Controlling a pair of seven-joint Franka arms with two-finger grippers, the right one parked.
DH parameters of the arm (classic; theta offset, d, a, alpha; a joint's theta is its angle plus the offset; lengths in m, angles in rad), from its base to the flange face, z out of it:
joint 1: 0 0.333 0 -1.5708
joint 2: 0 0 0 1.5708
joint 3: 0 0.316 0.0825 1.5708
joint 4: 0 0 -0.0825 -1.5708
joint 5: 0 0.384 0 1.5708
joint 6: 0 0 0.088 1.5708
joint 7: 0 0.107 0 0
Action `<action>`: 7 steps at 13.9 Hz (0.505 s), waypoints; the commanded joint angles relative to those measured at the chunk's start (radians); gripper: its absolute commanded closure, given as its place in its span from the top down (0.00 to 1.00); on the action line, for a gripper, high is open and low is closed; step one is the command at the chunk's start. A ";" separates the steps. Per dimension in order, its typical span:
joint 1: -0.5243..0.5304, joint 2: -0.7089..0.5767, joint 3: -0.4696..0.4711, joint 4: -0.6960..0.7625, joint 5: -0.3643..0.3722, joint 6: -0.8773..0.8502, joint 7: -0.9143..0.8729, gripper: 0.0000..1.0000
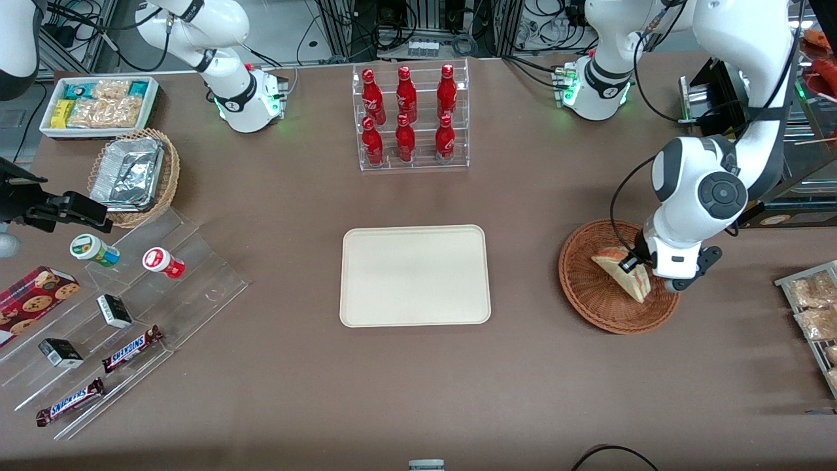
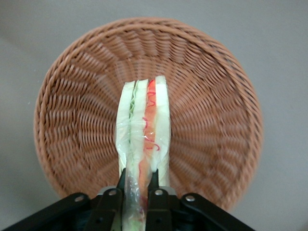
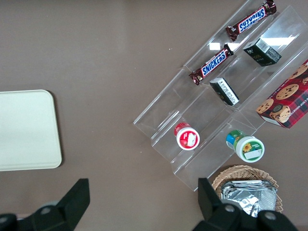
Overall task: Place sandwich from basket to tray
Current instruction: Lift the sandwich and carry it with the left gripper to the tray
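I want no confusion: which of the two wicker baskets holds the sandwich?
The reddish-brown basket under the end effector, which grips the sandwich; the lighter one holds foil.

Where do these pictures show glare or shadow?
Front view: soft shadow beside the cream rectangular tray; glare on the crinkled foil tray. Left wrist view: the gripper shut on the plastic-wrapped triangular sandwich, sheen on its wrap, above the reddish-brown wicker basket.

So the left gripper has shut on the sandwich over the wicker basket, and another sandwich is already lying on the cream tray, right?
Not quite. The gripper is shut on the sandwich over the basket, but the front view shows the tray bare, with no sandwich on it.
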State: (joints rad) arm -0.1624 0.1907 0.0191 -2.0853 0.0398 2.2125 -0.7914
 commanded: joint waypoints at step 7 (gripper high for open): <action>-0.362 0.062 0.002 0.345 0.008 -0.343 -0.072 0.00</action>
State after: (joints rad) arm -0.4413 0.1670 0.0084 -1.8370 0.0397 1.8917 -0.8354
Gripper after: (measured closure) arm 0.859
